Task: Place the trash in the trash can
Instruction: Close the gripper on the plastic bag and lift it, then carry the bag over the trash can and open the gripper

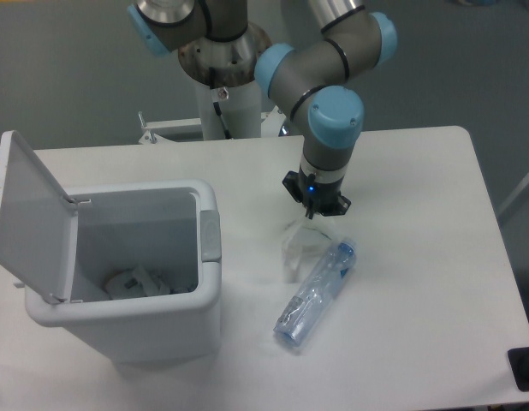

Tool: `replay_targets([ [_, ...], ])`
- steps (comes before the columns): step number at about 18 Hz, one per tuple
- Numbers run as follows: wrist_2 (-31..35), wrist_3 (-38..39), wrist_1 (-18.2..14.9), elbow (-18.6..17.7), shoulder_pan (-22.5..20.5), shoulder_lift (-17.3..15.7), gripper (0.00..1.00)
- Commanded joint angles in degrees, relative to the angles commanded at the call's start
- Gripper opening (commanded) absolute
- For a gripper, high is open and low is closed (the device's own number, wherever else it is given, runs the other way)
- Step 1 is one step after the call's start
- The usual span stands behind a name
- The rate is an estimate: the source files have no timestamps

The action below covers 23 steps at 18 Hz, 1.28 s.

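Fingers of the hand [313, 210] are drawn close together, pinching the top of the wrapper [294, 248], a pale crumpled piece that hangs below them with its lower edge at or just above the counter [419, 257]; whether it touches the surface cannot be told. One bottle [314, 296], clear and bluish, lies on its side on the counter just right of the wrapper, its cap end up toward the hand and its base toward the near edge, untouched by the hand. One bin [127, 274] stands at the left, well apart from both pieces, its lid [25, 223] tipped up and open; some white crumpled scraps lie in its bottom.
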<state>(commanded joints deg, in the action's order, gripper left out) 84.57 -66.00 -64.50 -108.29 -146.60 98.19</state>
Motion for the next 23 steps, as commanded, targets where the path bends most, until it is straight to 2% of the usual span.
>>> replay_targets([
  [3,-9.22,0.70,0.34,3.86,-0.79,-2.55,0.00],
  [5,-15.20,1.66,0.34,7.55,-4.03,-3.70,0.00],
  [7,-22.31,8.13,1.04,10.36,-5.44,-4.32,0.00],
  [9,-27.16,15.96,3.23,13.09,-5.89,-4.93,0.00],
  [12,-28.50,26.86,5.88,16.08,-5.10,-7.03,0.00],
  [14,-28.50,31.36,6.14,16.70,-4.49,-8.88,0.00],
  [16,-28.33,35.14,6.14,16.01,-1.69,-10.90,0.00],
  [18,-28.50,35.94,6.06,16.35,1.22,-11.61,0.00],
  [20,-27.80,35.95,6.23,14.17,5.95,-12.66,0.00],
  [23,-27.71,35.95,6.32,13.28,9.83,-12.58,0.00],
])
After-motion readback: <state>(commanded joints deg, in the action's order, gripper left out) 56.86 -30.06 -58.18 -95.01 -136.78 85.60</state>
